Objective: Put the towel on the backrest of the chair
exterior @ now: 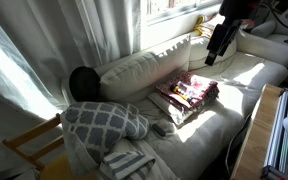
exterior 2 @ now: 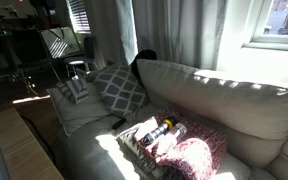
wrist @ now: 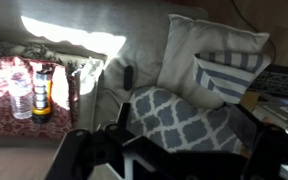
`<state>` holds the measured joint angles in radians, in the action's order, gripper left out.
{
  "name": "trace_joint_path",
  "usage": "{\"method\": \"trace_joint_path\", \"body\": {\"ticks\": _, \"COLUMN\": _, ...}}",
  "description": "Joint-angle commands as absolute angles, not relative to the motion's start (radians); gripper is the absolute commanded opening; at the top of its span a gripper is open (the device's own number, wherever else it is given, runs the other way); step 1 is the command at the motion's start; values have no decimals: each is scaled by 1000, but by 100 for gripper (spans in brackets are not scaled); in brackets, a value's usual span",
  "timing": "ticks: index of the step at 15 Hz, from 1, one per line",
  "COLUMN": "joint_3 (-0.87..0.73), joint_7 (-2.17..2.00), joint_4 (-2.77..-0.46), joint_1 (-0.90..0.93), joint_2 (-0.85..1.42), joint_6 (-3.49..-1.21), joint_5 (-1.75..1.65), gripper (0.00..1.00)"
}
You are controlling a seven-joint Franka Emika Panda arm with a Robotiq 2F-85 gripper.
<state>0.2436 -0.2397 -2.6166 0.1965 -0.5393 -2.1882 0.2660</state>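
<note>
The towel (exterior: 129,160), grey with white stripes, lies crumpled at the near end of the sofa seat, beside the grey lattice pillow (exterior: 104,120). It also shows in an exterior view (exterior 2: 75,90) and in the wrist view (wrist: 229,72). The backrest, a long plump cream-white back cushion, shows in both exterior views (exterior: 144,68) (exterior 2: 219,100) and is bare. My gripper (exterior: 217,42) hangs high above the near end of the sofa. In the wrist view its fingers (wrist: 184,125) are spread wide, open and empty, above the lattice pillow (wrist: 174,120).
A red and white patterned bundle (exterior: 191,93) with bottles (wrist: 32,92) lies mid-seat. A small dark remote (exterior: 162,127) lies on the seat. A yellow wooden chair (exterior: 32,146) stands past the sofa's near end. A wooden table edge (exterior: 254,140) runs along the front. Curtains (exterior: 94,30) hang behind.
</note>
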Motion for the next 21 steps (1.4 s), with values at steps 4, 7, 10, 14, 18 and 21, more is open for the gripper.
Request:
{"method": "trace_joint_path", "body": {"ticks": 4, "joint_3": 329, "joint_7": -68, "joint_4": -2487, "joint_1": 395, "joint_2": -142, "joint_6": -2550, "joint_5": 390, "gripper": 100}}
{"method": "trace_joint_path", "body": {"ticks": 7, "joint_3": 355, "joint_7": 49, "joint_4": -2388, "joint_1": 448, "joint_2": 30, "joint_6": -2619, "joint_5": 430, "gripper": 100}}
{"method": "trace_joint_path", "body": {"ticks": 10, "joint_3": 400, "joint_7": 148, "joint_4": -2257, "joint_1": 447, "joint_2": 206, "joint_6": -2621, "joint_5": 430, "gripper": 100}}
{"method": "trace_joint_path", "body": {"ticks": 14, "joint_3": 419, "joint_7": 108, "joint_4": -2275, "joint_1": 424, "joint_2": 183, "joint_6": -2610, "joint_5": 399, "gripper": 100}}
{"method": "trace_joint_path", "body": {"ticks": 18, "joint_3": 421, "joint_7": 116, "joint_4": -2254, "joint_1": 421, "joint_2": 204, "joint_6": -2611, "joint_5": 398, "gripper": 100}}
{"method": "trace_joint_path", "body": {"ticks": 21, "joint_3": 460, "joint_7": 236, "joint_4": -2229, "joint_1": 393, "joint_2": 293, "joint_6": -2694, "joint_5": 498, "gripper": 100}}
